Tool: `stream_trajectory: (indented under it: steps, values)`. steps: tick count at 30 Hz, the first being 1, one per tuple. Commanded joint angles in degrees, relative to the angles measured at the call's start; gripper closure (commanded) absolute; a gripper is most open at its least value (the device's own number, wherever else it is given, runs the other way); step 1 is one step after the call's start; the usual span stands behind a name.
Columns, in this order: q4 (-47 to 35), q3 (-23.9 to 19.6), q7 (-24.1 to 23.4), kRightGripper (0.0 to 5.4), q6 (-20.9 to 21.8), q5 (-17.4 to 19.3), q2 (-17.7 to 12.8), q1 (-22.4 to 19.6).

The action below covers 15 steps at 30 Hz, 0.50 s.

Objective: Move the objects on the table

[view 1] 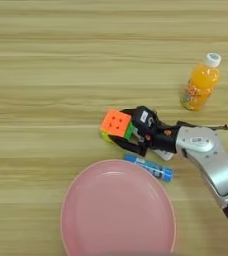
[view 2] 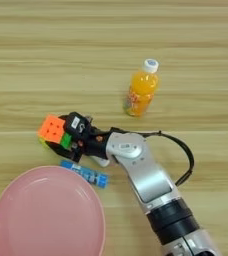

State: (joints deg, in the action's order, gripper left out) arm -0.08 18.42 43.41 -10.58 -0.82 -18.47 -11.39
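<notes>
I've got the gripper (view 1: 128,134) reaching in from the right, its two black fingers (view 2: 70,150) set on either side of the cube (view 1: 117,123) and closed against it — one along the far edge, one along the near edge. The cube sits on the table (view 1: 46,75), orange face up, a green side toward the gripper, just beyond the rim of the pink plate (view 1: 118,210). A blue stick (view 1: 149,167) lies between gripper and plate, almost touching the rim. The bottle (view 1: 201,83) stands upright, well apart, to the far right. A white object under the wrist is mostly hidden — I can't tell what it is.
</notes>
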Motion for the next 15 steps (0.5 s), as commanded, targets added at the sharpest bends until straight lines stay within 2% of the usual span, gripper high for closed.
stream_trajectory:
  steps: [1,10,15]
  values:
    - [-1.8,-1.0,-0.9,1.13,1.1,0.0,-0.3,-2.8]
    - [-1.4,-1.6,-1.2,0.12,1.1,0.0,-0.3,-3.3]
    - [-2.1,-4.0,-1.6,0.05,1.0,0.9,-0.9,-4.3]
